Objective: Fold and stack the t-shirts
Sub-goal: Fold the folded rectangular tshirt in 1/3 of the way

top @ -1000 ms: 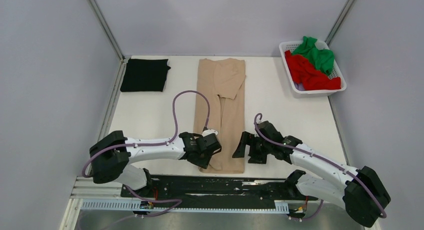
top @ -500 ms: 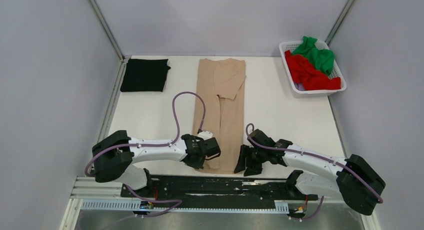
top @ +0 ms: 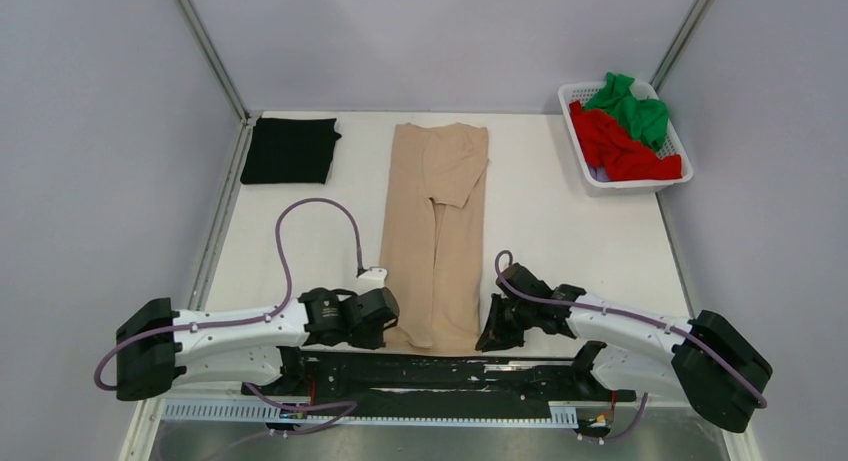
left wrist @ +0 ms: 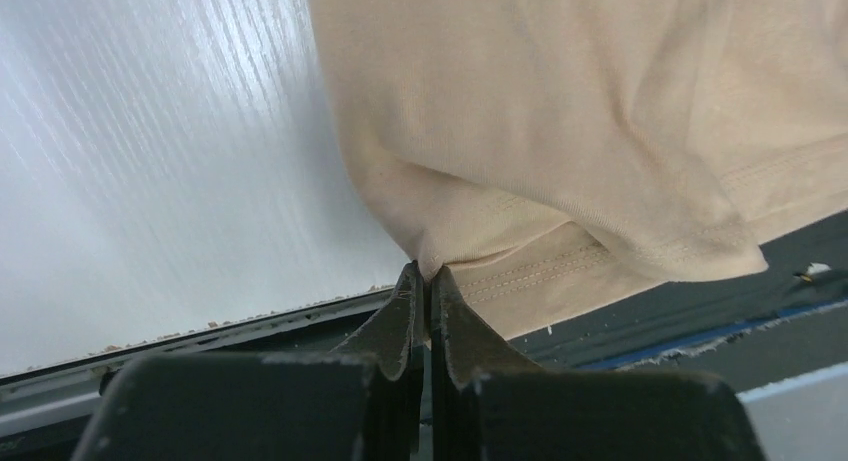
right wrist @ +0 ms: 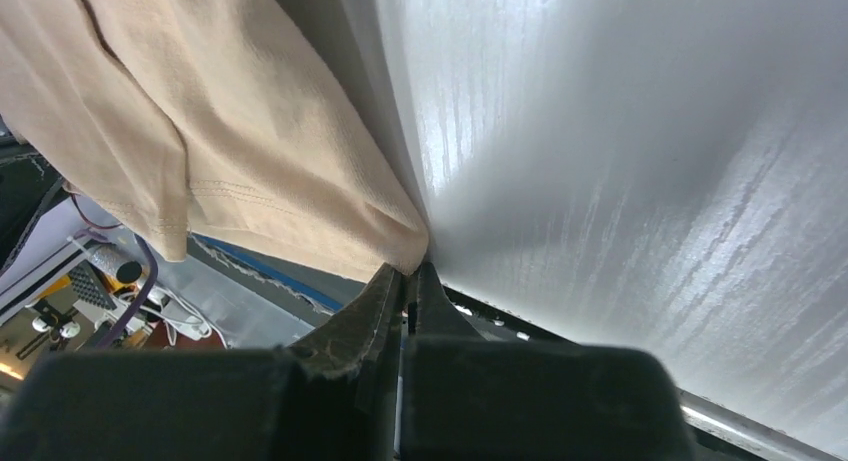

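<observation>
A beige t-shirt, folded into a long narrow strip, lies down the middle of the table, its hem at the near edge. My left gripper is shut on the hem's near left corner; the cloth is pinched between the fingertips. My right gripper is shut on the near right corner. A folded black t-shirt lies at the far left. Red and green t-shirts sit bunched in the basket.
The white slatted basket stands at the far right corner. A metal frame post and rail run along the left side. A black mounting rail lies just below the table's near edge, under the shirt's hem.
Both grippers moved toward the near edge and shut on the beige shirt's hem corners. The left arm shifted slightly left. The shirt slid slightly toward the near edge.
</observation>
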Robot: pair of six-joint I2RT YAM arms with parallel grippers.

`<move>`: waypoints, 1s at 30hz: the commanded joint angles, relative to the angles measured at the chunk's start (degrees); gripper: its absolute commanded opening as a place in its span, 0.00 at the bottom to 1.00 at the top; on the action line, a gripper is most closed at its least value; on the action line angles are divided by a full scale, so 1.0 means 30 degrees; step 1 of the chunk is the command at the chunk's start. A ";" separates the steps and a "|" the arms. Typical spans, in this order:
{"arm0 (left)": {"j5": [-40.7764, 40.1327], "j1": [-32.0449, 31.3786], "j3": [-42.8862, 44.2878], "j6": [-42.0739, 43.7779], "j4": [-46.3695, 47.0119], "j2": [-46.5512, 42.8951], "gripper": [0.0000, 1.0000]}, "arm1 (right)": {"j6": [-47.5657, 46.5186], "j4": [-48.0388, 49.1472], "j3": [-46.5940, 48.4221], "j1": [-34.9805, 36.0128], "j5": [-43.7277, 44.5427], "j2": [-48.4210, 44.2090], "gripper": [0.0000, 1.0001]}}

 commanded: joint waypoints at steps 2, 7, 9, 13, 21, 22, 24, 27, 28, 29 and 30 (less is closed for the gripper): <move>0.0681 -0.0206 -0.1626 -0.1403 0.0400 -0.3491 0.00 | -0.0053 0.1171 -0.0381 0.0418 -0.1144 -0.0944 0.00; 0.0557 -0.0222 -0.1631 -0.1055 0.0564 -0.5569 0.00 | -0.0257 0.2008 -0.0057 0.0844 -0.1585 -0.2374 0.00; 0.0229 -0.0209 -0.1237 -0.0617 0.0874 -0.5893 0.00 | -0.0337 0.2309 0.0300 0.0840 -0.1292 -0.2928 0.00; -0.2063 -0.0207 -0.0132 -0.0448 0.0863 -0.5988 0.00 | -0.0997 0.2385 0.1463 0.0815 0.0411 -0.3462 0.00; -0.6308 0.1135 0.2570 0.1622 0.2626 -0.4344 0.00 | -0.1541 0.2621 0.3741 -0.0438 0.4942 -0.2167 0.00; -0.6106 0.1923 0.2960 0.2478 0.3236 -0.4026 0.00 | -0.1717 0.2734 0.4036 -0.0655 0.5409 -0.1940 0.00; -0.5369 0.3135 0.3727 0.3454 0.3599 -0.2588 0.00 | -0.2283 0.2835 0.4714 -0.1239 0.5875 -0.1495 0.00; -0.4922 0.4709 0.4850 0.4300 0.3499 -0.1002 0.00 | -0.3019 0.3058 0.5746 -0.2418 0.6461 -0.0480 0.00; -0.4596 0.5460 0.5339 0.4634 0.3572 -0.0293 0.00 | -0.3275 0.3283 0.6016 -0.2795 0.6346 -0.0085 0.00; -0.4415 0.5864 0.5524 0.4861 0.3701 0.0020 0.00 | -0.3497 0.3469 0.6284 -0.3244 0.6229 0.0294 0.00; -0.4045 0.6598 0.5889 0.5338 0.4128 0.0702 0.00 | -0.3712 0.3697 0.6533 -0.3532 0.6215 0.0730 0.00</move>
